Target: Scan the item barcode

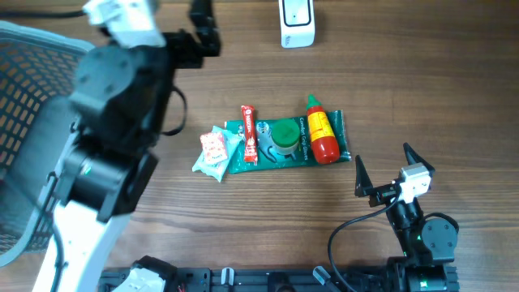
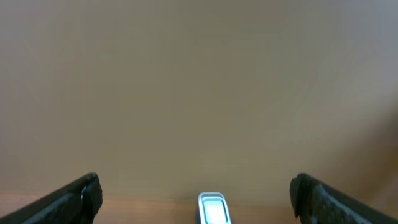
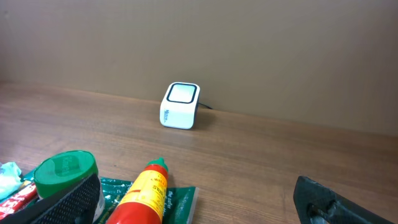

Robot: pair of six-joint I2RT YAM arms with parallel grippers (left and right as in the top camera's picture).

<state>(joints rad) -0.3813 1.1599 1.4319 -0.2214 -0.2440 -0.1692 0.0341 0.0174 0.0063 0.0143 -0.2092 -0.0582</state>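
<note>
A brown wooden table (image 1: 422, 89) fills the overhead view, with a grey mesh basket (image 1: 24, 97) at its left edge. At centre frame lies a pile of goods. A flat green packet (image 1: 345, 134) carries a red-and-yellow bottle (image 1: 322, 139) and a green-lidded tub (image 1: 284, 136). A red snack bar (image 1: 249, 134) lies across its left part, and a small pink packet (image 1: 214, 151) sits just beside that end. The white scanner (image 1: 296, 24) stands at top centre, well apart from the pile.

The left gripper (image 2: 196, 193), at upper left, faces the scanner with its fingers spread wide and empty. The right gripper (image 1: 383, 161), at lower right, is also wide apart and empty.

The best approach is probably to lift one top item cleanly, then turn its barcode squarely to the scanner window.
</note>
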